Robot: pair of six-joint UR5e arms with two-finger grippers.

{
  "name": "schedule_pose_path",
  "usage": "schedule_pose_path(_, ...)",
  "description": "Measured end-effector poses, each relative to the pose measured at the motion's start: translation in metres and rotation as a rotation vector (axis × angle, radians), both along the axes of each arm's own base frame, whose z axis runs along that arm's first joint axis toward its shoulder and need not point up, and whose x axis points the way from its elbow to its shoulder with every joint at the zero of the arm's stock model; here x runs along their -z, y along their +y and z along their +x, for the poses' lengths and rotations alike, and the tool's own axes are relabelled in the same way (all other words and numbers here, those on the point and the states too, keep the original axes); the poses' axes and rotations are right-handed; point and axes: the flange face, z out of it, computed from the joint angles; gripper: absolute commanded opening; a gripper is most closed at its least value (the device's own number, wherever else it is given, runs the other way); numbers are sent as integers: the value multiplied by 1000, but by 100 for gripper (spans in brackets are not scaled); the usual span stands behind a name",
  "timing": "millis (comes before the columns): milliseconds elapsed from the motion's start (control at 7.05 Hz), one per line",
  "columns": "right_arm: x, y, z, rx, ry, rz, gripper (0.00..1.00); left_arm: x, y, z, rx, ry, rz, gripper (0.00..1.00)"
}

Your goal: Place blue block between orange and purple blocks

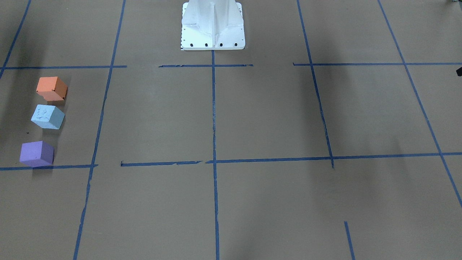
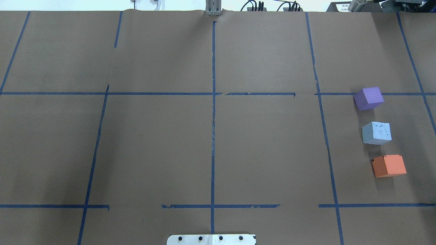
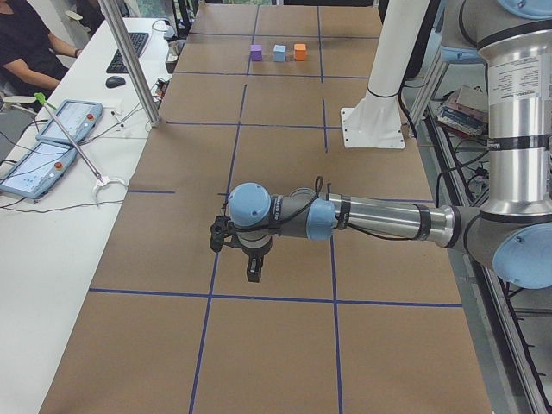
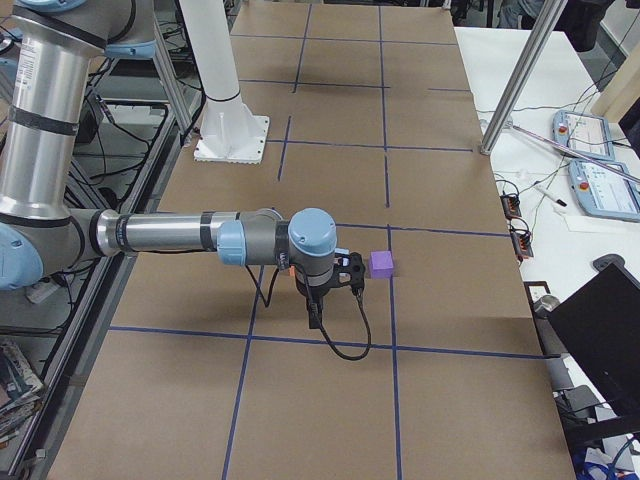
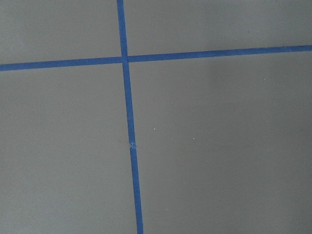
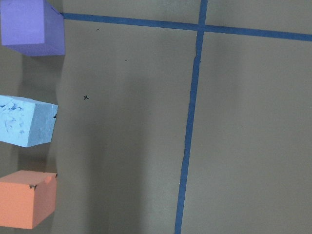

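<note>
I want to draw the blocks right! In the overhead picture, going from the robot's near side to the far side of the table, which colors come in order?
orange block → blue block → purple block

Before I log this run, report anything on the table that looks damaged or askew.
The blue block has a pitted, rough top, and the orange block shows dark nicks along one top edge. The purple block looks intact.

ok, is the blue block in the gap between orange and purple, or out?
In. The blue block sits in line between the purple block and the orange block, resting flat and touching neither.
</note>
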Motion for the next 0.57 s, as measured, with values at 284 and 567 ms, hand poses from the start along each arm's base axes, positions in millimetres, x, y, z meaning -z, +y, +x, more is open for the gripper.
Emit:
schedule_pose_path(284, -1, 0, 0, 0, 0, 0, 100, 4, -1, 0, -1, -3, 9, 100)
schedule_pose_path(567, -1, 0, -1, 2, 2, 1, 100, 10, -5, 1, -3, -3, 21, 100)
